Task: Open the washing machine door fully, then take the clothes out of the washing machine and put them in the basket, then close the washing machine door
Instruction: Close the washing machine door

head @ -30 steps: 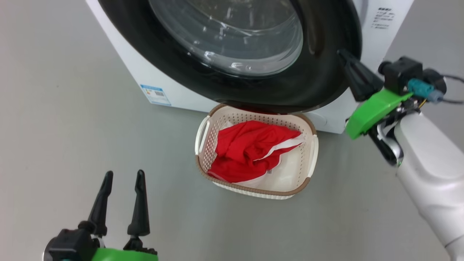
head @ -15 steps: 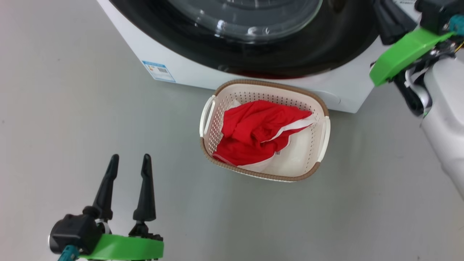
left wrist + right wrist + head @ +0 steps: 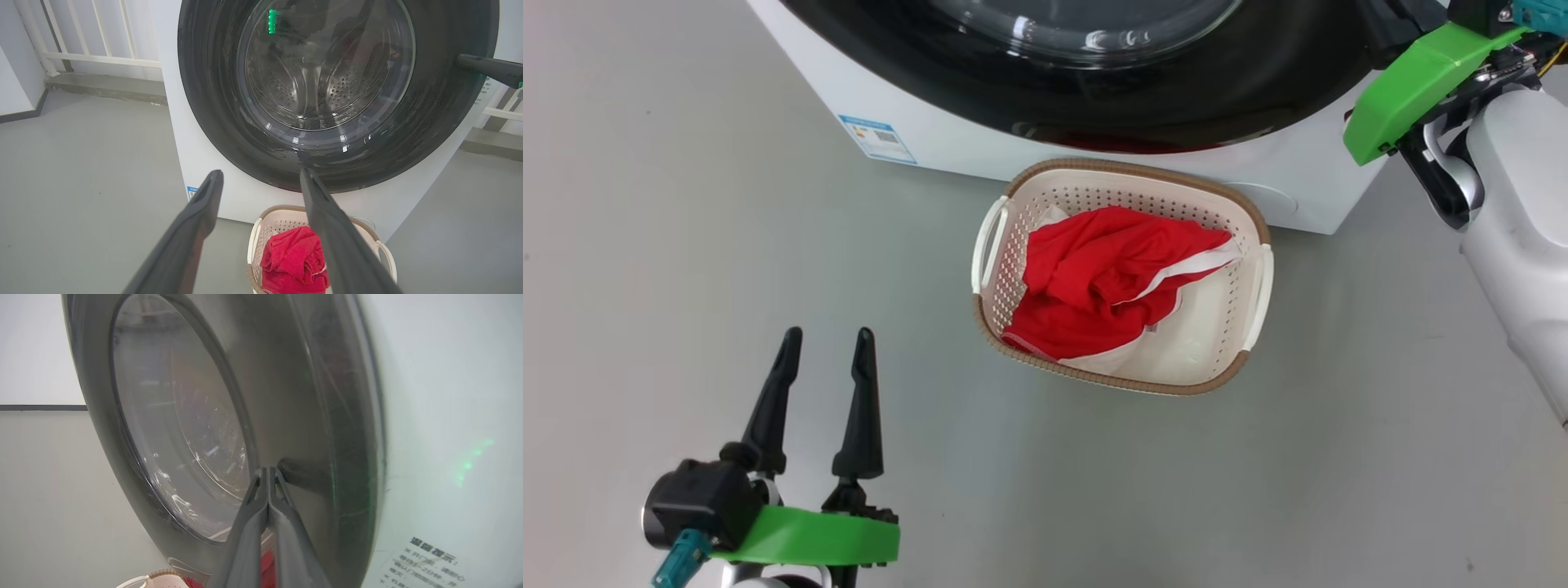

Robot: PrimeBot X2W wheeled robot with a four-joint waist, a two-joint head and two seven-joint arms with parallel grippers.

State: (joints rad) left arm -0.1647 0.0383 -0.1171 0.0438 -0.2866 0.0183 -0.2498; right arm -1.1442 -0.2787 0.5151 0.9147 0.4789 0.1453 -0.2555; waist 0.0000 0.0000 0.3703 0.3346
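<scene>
One basket [image 3: 1112,382], one washing machine [image 3: 947,135]

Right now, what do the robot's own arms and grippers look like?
The left gripper and right gripper match: two long, tapering dark fingers rising from a black block, mounted on a bright green bracket. A teal connector plugs in at each wrist. The right forearm is a smooth, pale shell.

The left gripper [image 3: 828,335] hung low on the robot's left, its two long dark fingers [image 3: 768,408] spread wide apart and pointing forward. On the right, the pale forearm [image 3: 1515,245] reached up and forward past a green wrist housing [image 3: 1413,77]. The right gripper [image 3: 266,470] was pinched tight, finger against finger.
</scene>
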